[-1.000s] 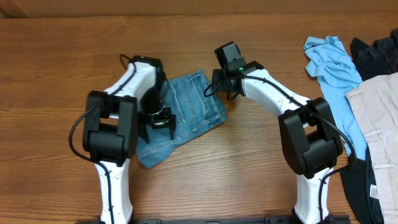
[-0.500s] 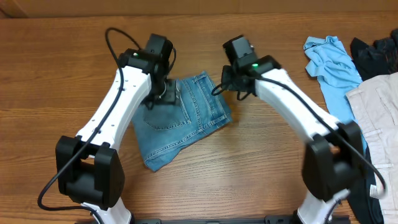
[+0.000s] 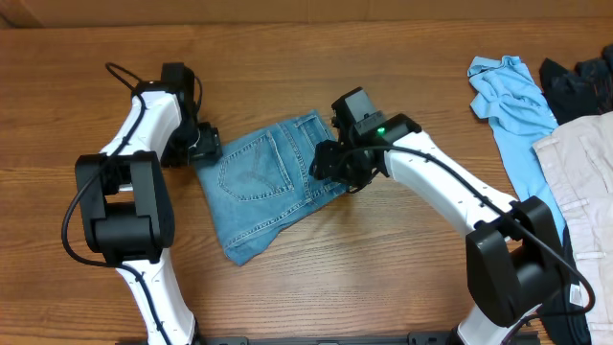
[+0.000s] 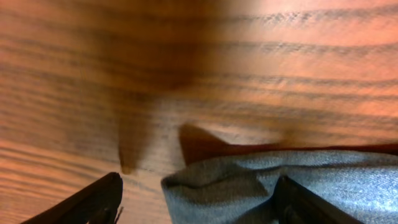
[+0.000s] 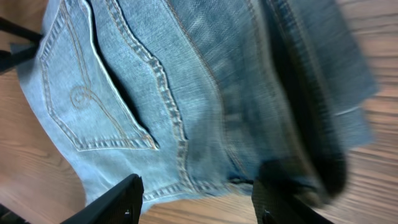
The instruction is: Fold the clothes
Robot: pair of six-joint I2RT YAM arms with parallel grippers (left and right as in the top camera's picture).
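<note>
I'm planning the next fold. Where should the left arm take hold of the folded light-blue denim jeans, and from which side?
Likely the far left corner of the folded light-blue denim jeans, approached from the left over the brown wooden table. That corner is a thick, layered edge, and the open fingers of the left gripper stand either side of it.

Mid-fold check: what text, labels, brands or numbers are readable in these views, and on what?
No legible text in any view.
Folded light-wash blue denim jeans: back pocket shows only a round stitched motif, no letters.
Dark garment at the table's right edge: small pale patch, perhaps a label, too small to read.
</note>
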